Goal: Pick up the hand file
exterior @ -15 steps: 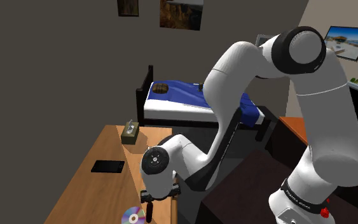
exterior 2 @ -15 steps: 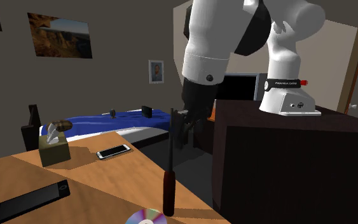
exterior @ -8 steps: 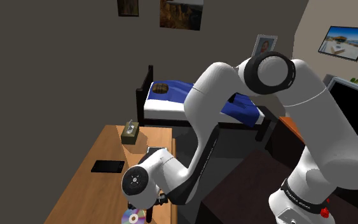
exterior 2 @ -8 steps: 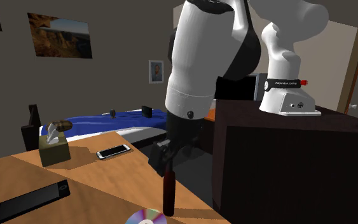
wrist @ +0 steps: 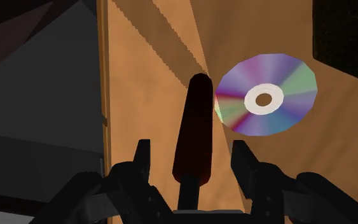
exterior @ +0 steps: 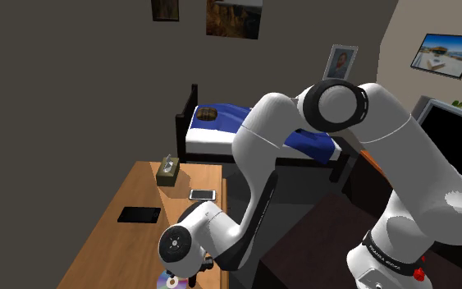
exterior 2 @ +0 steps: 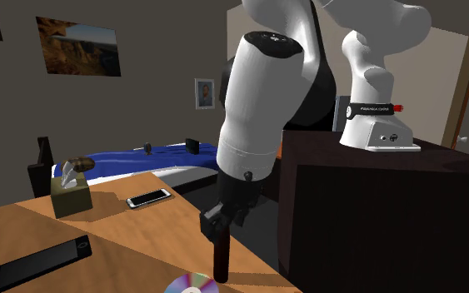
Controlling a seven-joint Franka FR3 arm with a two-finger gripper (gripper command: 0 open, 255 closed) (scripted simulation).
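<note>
fingers (wrist: 142, 159) wide, astride upright hand file (wrist: 193, 130), not touching; to be centred, then closed evenly, avoiding tipping.

This is a bedroom in a home. A bed (exterior: 221, 123) with a blue cover and a dark frame stands by the grey wall, below framed pictures (exterior: 233, 18). A small portrait photo (exterior: 341, 61) and a landscape print (exterior: 448, 53) show further to the shoulder view's right. The wooden worktop (exterior: 114, 238) carries household things: a tissue box (exterior: 168, 171), a smartphone (exterior: 202, 194) and a disc (wrist: 266, 95).
</note>
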